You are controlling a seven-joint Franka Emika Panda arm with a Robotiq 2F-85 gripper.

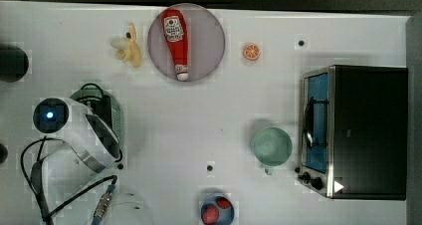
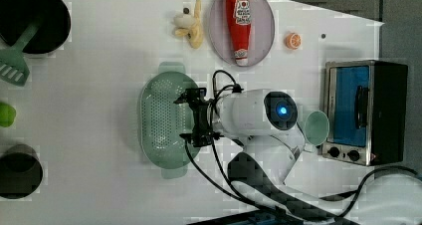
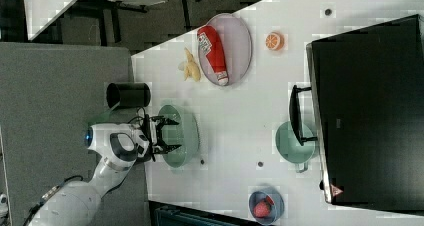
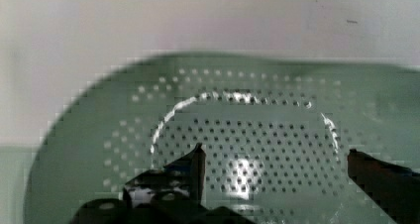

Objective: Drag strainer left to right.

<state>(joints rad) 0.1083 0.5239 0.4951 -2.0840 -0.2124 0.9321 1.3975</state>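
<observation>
1. Hanging over the basket with its two black fingers spread wide apart and nothing between them, the gripper [image 2: 185, 116] grips nothing; the wrist view shows both fingertips [image 4: 195, 159] above the perforated floor.
2. The pale mint-green oval plastic strainer [image 2: 159, 118] has a smooth rim, rows of tiny holes and a glossy flat bottom; it sits on the white desk [image 2: 99, 85] at the left view's centre-left.
3. In the top view the white arm covers most of the strainer [image 1: 117, 116], leaving a sliver of rim.
4. Near the silver-and-black toaster oven [image 1: 356, 130] stands a round mint-green cup [image 1: 271, 146], well apart from the strainer.
5. A red ketchup bottle [image 1: 176, 41] lies on a grey round plate [image 1: 211, 38].
</observation>
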